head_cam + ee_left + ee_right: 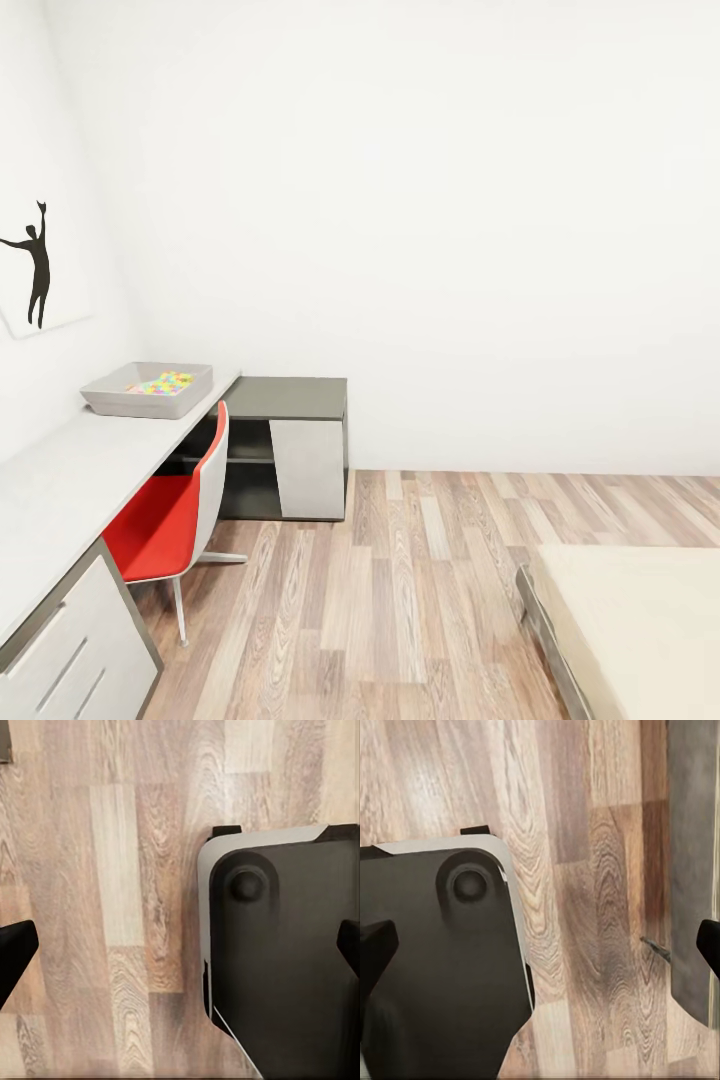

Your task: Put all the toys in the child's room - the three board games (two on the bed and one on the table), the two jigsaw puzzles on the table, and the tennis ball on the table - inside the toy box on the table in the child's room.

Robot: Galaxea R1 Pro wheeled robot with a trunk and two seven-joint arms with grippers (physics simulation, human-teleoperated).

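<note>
The head view is taking in a white-walled room with a wood-plank floor (pixel 420 590). At the left of the frame the long white-topped desk (pixel 70 480) is running along the wall, white drawers with slot handles (pixel 70 660) showing in the lower left corner. At the desk's far end the shallow light-grey bin with flared sides (pixel 148 389) is sitting on the top, and a pastel mosaic puzzle slab (pixel 162 383) is lying inside it. A red-seated swivel chair with a white shell (pixel 175 515) is standing beside the desk, and past it a lower dark-grey-topped cabinet (pixel 288 440) is sitting against the back wall. A black silhouette picture (pixel 35 265) is hanging at upper left. The beige mattress of the bed (pixel 640 630) is filling the lower right corner.

Both wrist views are looking down at floor planks and the robot's dark base. The left gripper (pixel 180 952) is showing its 2 black fingertips (pixel 15 949) spread wide at opposite edges, nothing between them. The right gripper (pixel 540 945) is likewise spread wide and empty, fingertips (pixel 375 945) at either edge
</note>
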